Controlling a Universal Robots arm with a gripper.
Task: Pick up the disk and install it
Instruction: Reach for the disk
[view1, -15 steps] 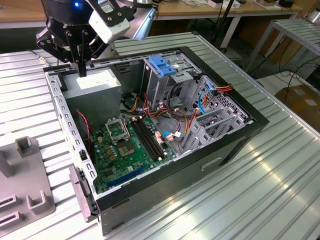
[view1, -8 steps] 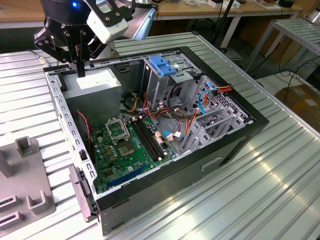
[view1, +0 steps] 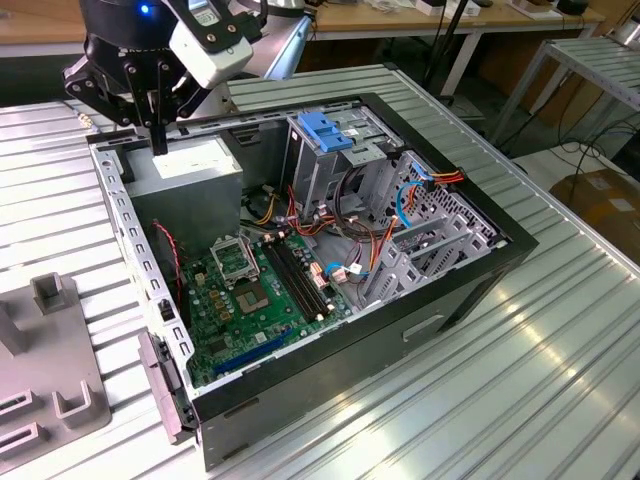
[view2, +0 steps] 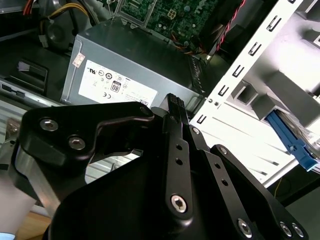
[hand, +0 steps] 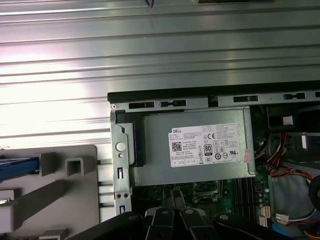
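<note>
Robotics lab: opened computer case (view1: 400, 335) on ribbed metal table (view1: 560, 380), wooden workbenches (view1: 400, 20) behind.

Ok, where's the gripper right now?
On the exterior view's left, the gripper hangs over the grey power supply box inside the open computer case.

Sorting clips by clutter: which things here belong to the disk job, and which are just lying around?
Job: claw, disk (blue edge, in grey holder), computer case.
Around: power supply, circuit board, cables, cardboard box.
</note>
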